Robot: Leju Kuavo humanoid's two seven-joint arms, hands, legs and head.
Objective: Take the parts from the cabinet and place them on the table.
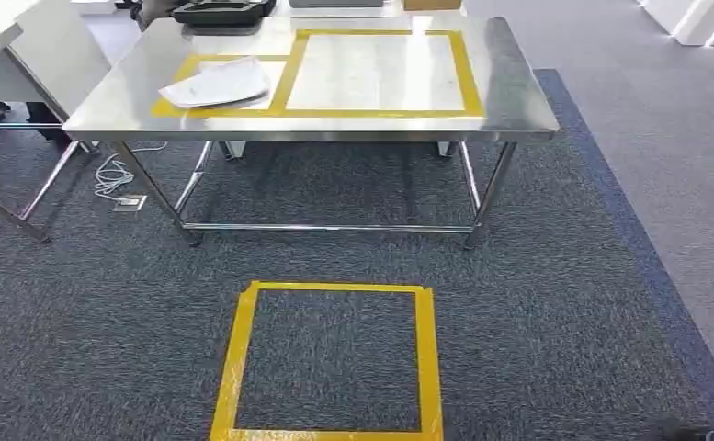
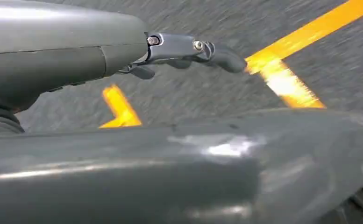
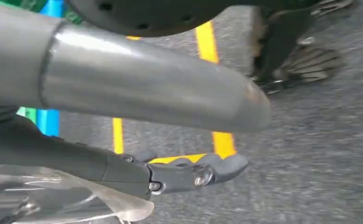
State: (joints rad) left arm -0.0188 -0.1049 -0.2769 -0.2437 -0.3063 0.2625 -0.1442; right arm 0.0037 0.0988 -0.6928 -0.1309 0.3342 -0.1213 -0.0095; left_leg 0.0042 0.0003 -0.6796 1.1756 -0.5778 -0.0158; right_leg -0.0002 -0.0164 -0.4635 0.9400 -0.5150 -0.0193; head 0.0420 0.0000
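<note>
A white bagged part (image 1: 217,85) lies on the steel table (image 1: 509,92), inside the smaller yellow-taped rectangle at its left. The larger taped rectangle (image 1: 376,72) beside it holds nothing. In the right wrist view my right hand (image 3: 170,175) hangs over the carpet, its dark fingers (image 3: 217,168) holding nothing. The left wrist view has my left hand (image 2: 188,51) above the carpet, its fingers stretched out with nothing in them.
A yellow tape square (image 1: 330,358) marks the dark carpet in front of the table. A black tray (image 1: 224,13) stands at the table's far edge. A white desk (image 1: 13,55) and loose cables (image 1: 114,179) are at the left.
</note>
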